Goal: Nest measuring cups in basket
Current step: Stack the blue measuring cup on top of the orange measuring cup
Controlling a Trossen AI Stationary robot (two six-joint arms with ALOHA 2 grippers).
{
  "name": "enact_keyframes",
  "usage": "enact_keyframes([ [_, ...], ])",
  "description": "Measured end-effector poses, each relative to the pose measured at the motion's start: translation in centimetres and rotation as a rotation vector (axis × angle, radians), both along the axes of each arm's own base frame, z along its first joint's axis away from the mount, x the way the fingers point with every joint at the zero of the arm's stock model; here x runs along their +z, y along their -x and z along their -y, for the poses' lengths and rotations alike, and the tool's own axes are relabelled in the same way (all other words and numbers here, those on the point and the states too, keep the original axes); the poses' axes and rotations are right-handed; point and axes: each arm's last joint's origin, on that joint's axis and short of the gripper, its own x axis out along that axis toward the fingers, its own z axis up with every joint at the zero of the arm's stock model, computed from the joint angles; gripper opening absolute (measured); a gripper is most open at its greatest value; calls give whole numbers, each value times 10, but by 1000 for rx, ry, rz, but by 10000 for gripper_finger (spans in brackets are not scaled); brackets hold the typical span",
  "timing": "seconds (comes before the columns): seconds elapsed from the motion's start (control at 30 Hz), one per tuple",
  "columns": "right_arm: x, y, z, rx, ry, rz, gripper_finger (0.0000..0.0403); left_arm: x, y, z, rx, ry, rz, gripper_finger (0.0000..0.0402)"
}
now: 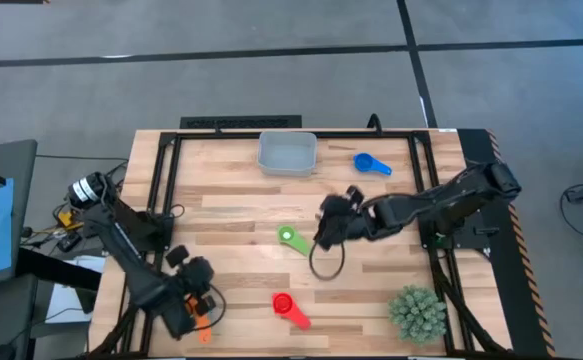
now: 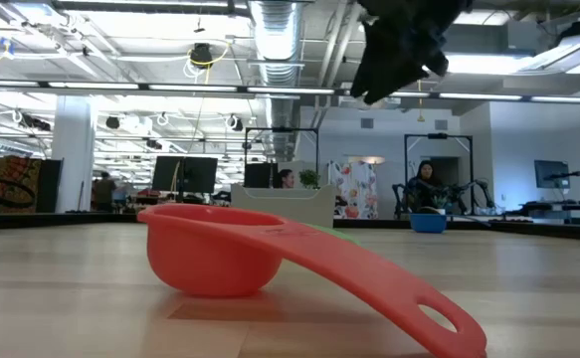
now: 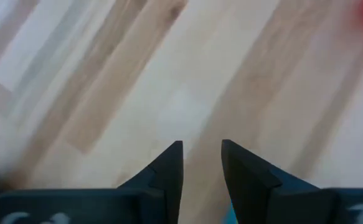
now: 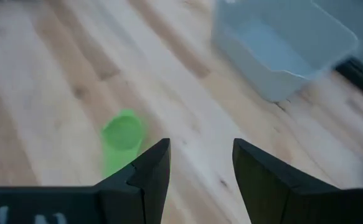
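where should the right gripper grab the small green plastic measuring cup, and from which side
Probably by the rim of the small green plastic measuring cup, coming straight down from above. It lies flat on the wooden table with the round bowl opening upward and the flat handle low against the wood, so the raised bowl wall gives more to pinch. The right gripper is open beside it.

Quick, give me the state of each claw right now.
Left claw: open by a narrow gap, holding nothing, over the near left of the table, partly above the orange cup.
Right claw: open and empty, above mid-table near the green cup.
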Motion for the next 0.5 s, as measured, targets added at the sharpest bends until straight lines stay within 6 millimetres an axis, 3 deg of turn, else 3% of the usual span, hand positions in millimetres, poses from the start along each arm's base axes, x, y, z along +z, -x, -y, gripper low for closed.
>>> enact_keyframes([
  [0.2, 0, 14, 42, -67, -39, -169, 198, -17, -15, -31, -118, 56, 72, 73],
  [0.37, -7, 30, 97, -221, -22, -343, 198, -16, -12, -60, -130, 36, 228, 57],
  [0.5, -16, 40, 145, -227, -67, -427, 198, -17, -5, -79, -126, -8, 318, 52],
])
